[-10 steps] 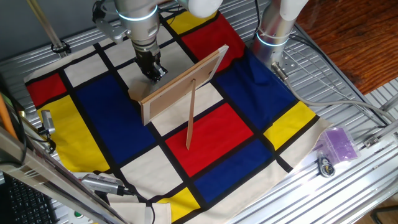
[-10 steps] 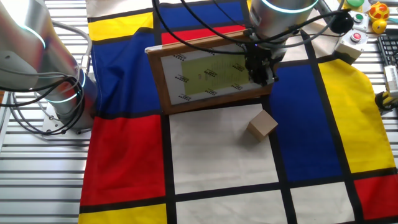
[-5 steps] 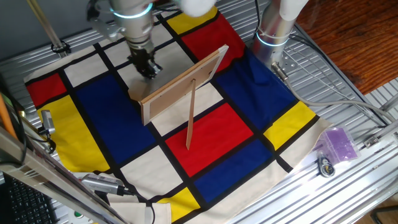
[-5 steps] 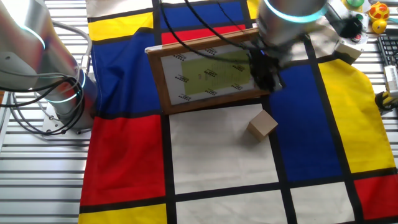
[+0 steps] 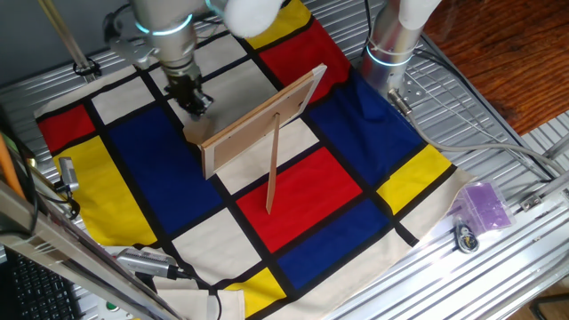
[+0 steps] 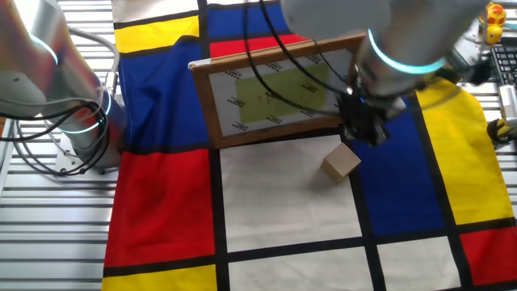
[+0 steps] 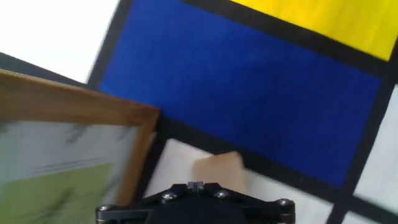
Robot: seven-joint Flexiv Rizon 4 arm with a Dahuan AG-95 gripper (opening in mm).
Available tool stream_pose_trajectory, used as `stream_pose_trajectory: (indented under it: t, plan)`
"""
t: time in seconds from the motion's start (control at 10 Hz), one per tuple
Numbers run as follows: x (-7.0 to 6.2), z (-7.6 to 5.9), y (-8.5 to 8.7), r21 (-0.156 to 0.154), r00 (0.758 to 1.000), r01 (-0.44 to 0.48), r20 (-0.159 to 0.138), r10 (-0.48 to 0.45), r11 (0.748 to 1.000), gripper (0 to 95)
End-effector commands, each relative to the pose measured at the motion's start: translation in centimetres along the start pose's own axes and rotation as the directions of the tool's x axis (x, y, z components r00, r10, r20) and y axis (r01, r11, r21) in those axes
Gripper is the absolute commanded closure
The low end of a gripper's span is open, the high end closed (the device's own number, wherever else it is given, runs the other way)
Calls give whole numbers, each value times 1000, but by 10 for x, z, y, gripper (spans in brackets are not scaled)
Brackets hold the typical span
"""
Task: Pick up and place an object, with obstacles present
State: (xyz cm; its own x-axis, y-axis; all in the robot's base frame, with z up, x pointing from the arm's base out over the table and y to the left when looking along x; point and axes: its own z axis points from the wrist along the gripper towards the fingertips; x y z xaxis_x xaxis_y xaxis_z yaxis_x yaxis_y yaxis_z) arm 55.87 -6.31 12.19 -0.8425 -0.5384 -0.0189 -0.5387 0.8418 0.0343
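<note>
The gripper [image 6: 367,129], its jaws closed, hovers right of centre just above the small tan block [image 6: 340,162] on the white square, and ideally descends squarely, clear of the propped wooden panel [image 6: 275,89].

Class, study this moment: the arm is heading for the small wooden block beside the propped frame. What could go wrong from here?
1. The block lies close to the frame; the pincer, coming down, might clip the frame's corner.
2. The frame leans on one thin prop stick, so a knock could topple it.
3. The block sits askew on the cloth, so a misaligned grasp may push it aside.
</note>
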Motion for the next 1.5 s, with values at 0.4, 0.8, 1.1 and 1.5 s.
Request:
stream_pose_trajectory:
  t: [0.4,0.8,1.1,1.5]
  plan:
    - [-5,30,-12,-20,991,134,3,-134,991,380]
    - [-4,35,-11,-54,986,159,-38,-161,986,380]
    - [-2,37,-10,-59,985,162,-48,-165,985,380]
    - [1,38,-10,-47,986,163,-36,-165,985,380]
